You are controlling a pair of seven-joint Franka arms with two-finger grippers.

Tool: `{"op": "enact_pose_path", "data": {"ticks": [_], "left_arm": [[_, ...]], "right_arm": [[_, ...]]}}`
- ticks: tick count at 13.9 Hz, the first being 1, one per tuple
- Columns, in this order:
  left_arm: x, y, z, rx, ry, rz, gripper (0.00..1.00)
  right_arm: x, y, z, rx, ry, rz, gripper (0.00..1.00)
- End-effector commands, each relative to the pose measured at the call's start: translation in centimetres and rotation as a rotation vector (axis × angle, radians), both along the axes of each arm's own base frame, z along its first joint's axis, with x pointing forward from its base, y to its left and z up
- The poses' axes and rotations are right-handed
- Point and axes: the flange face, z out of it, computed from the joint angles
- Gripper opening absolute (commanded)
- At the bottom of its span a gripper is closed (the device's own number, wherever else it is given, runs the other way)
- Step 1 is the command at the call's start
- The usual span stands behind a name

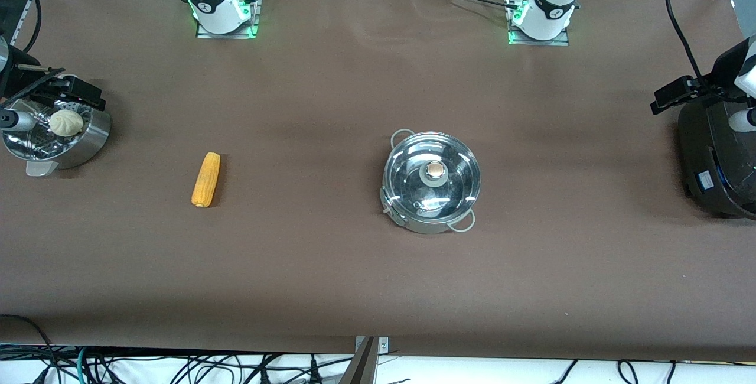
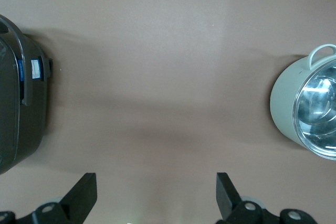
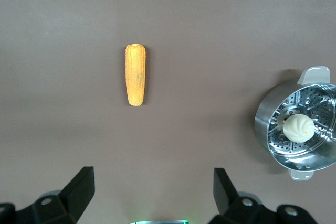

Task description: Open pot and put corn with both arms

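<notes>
The steel pot point(image 1: 407, 218) stands mid-table, with its glass lid point(image 1: 458, 168) on and the round knob point(image 1: 435, 169) on top. Part of the pot point(image 2: 283, 95) shows in the left wrist view. The yellow-orange corn point(image 1: 206, 179) lies flat on the table toward the right arm's end, and the corn point(image 3: 136, 74) is also seen from above in the right wrist view. My left gripper point(image 2: 156, 182) hangs open and empty high over bare table between the pot and the black cooker. My right gripper point(image 3: 153, 177) hangs open and empty high over bare table between the corn and the steamer basket.
A perforated steel steamer basket point(image 1: 88, 142) holding a white bun point(image 1: 65, 122) sits at the right arm's end of the table. A large black cooker point(image 1: 717, 165) sits at the left arm's end. Brown tabletop surrounds the pot and corn.
</notes>
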Motion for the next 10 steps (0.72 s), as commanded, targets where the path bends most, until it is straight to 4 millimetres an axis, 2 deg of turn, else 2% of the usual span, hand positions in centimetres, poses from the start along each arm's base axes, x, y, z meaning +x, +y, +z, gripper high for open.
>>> {"op": "enact_pose_path", "data": {"ticks": [1, 6, 10], "left_arm": [[0.11, 0.12, 0.65, 0.008, -0.011, -0.026, 1.00], [0.11, 0.04, 0.58, 0.008, -0.009, -0.027, 1.00], [0.11, 0.09, 0.58, 0.005, -0.010, -0.026, 1.00]], "right_arm": [[0.25, -0.02, 0.62, 0.004, -0.014, 0.011, 1.00], [0.40, 0.75, 0.94, 0.004, -0.022, 0.017, 1.00], [0.36, 0.49, 1.03, 0.003, -0.023, 0.009, 1.00]]}}
